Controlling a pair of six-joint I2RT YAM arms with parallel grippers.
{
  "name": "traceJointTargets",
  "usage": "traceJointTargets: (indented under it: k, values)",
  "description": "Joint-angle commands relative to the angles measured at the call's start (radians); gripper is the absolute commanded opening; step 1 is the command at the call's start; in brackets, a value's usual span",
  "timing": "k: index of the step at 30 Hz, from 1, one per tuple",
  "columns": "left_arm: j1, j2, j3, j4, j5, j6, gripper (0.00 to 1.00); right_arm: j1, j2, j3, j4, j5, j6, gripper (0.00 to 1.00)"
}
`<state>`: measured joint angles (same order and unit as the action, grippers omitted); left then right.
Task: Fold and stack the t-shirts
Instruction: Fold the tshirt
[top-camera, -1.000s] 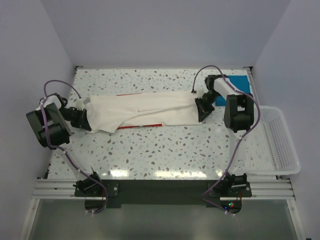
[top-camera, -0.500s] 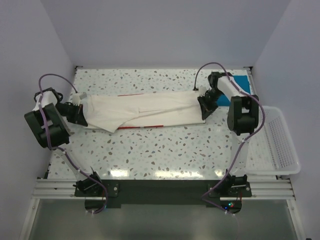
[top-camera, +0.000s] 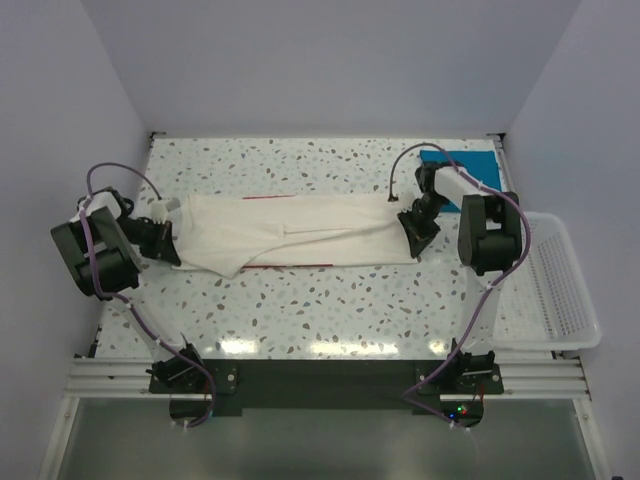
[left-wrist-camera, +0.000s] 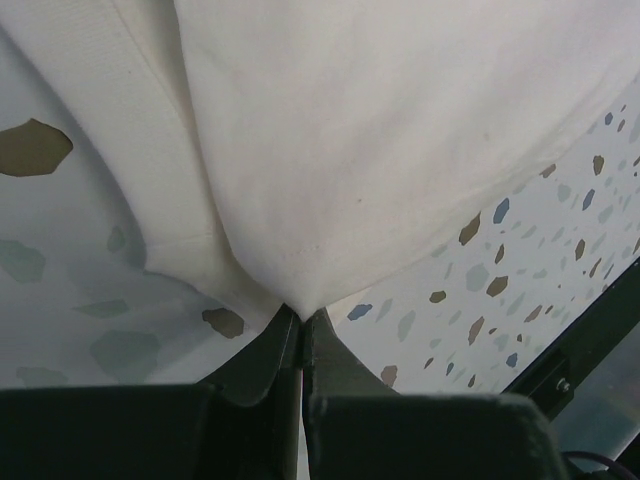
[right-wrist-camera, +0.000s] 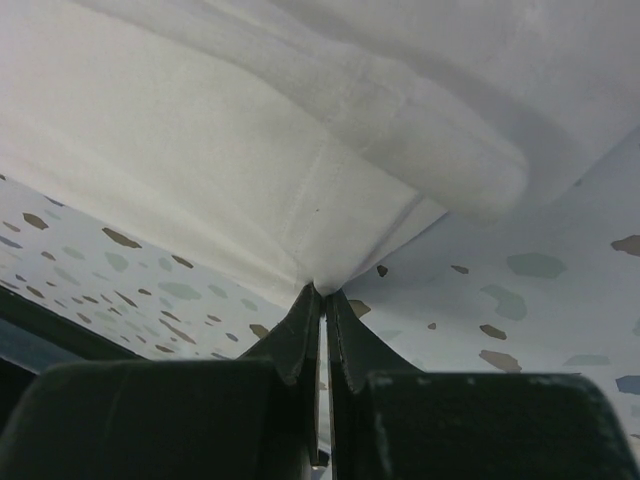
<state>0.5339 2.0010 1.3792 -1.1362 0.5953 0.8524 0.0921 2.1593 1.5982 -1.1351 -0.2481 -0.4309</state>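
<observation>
Left gripper (left-wrist-camera: 300, 316): pinched tight on the left end of the cream shirt (top-camera: 300, 230), the cloth bunching to a soft point.
Right gripper (right-wrist-camera: 322, 294): clamped on the shirt's right end, at a stitched hem.
Table (top-camera: 330, 300): pale speckled stone, glossy near edge.
Basket (top-camera: 560, 290): white plastic lattice, rectangular, at the right edge.
Cream shirt: long narrow folded band across mid-table between both grippers, thin red strips along its edges.
Teal shirt (top-camera: 465, 162): smooth flat patch in the far right corner.

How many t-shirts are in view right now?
2. The cream shirt is stretched between the left gripper and right gripper. The teal shirt lies at the table's far right corner, partly hidden.
</observation>
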Motion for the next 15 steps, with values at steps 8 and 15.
traceJointTargets:
  k: [8, 15]
  values:
    - [0.017, -0.025, -0.014, 0.073, -0.023, -0.073, 0.31, -0.009, -0.087, 0.034, -0.003, 0.073, -0.034, 0.36]
    - [0.049, -0.123, 0.115, -0.02, 0.087, -0.026, 0.47, 0.0, -0.231, 0.109, 0.02, -0.095, -0.022, 0.45]
